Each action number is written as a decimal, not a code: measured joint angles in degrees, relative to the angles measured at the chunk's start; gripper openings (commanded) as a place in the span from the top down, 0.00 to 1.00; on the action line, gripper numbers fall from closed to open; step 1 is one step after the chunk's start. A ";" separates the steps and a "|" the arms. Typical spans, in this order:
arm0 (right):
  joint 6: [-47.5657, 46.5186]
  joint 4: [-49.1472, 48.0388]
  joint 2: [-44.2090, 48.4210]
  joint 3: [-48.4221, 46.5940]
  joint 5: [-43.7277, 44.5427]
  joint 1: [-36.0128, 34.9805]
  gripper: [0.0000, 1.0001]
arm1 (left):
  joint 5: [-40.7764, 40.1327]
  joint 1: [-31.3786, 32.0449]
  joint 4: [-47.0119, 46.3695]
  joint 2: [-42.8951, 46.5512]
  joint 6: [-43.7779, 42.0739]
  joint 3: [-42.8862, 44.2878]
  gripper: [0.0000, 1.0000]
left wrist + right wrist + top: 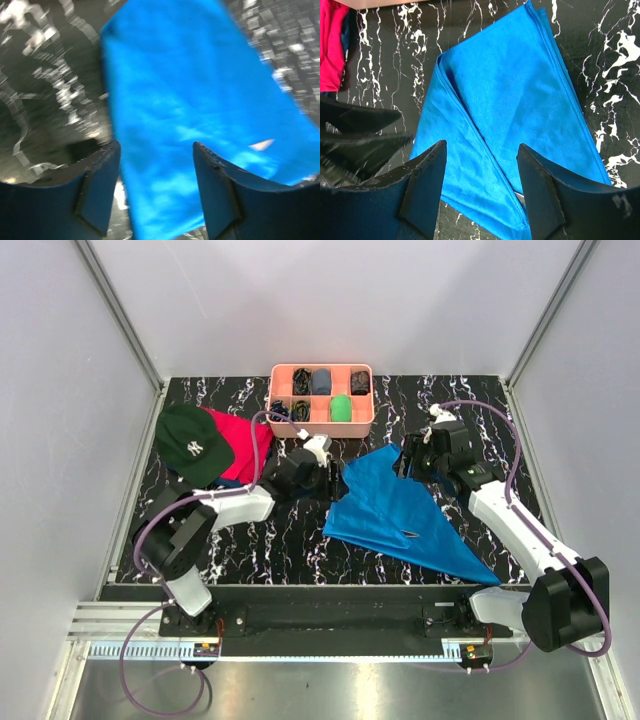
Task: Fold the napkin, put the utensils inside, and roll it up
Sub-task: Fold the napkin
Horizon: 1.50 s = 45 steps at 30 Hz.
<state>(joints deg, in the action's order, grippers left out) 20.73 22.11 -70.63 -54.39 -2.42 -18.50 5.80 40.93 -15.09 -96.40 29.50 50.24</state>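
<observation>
The bright blue napkin (pixel 400 515) lies folded on the black marbled table, a long pointed shape running from the middle to the front right. My left gripper (pixel 328 476) is open at its left corner; in the left wrist view the cloth (pixel 190 100) fills the gap between the open jaws (pixel 156 147). My right gripper (pixel 412 462) is open just above the napkin's far corner; its wrist view shows the folded layers (pixel 515 90) under the open jaws (pixel 481 146). Neither gripper holds anything. No utensils show clearly in any view.
A pink tray (pixel 322 370) with small dark items and a green one stands at the back. A dark green cap (pixel 192 443) lies on a red cloth (pixel 240 445) at the left. The left arm's dark fingers (pixel 360 135) show in the right wrist view.
</observation>
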 measured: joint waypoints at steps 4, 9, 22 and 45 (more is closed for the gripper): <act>0.20 0.02 -0.04 0.55 -0.28 0.00 0.32 | -0.39 -1.49 1.55 -2.62 -0.15 -0.11 0.47; 0.37 0.02 -0.22 1.29 -0.52 0.02 0.32 | -0.46 -2.40 2.08 -5.90 0.02 -0.11 0.54; 0.59 -0.02 -0.68 1.64 -1.75 0.00 0.31 | 3.04 -3.32 -2.23 -9.01 3.58 0.04 0.69; 0.85 -1.55 -3.45 2.60 -4.76 0.00 0.31 | 4.37 -7.85 -3.93 -6.05 7.15 -5.27 1.00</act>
<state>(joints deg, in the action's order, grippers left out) 21.58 20.56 -74.08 -51.79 -7.18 -18.50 10.17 33.08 -19.03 -102.45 36.64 44.97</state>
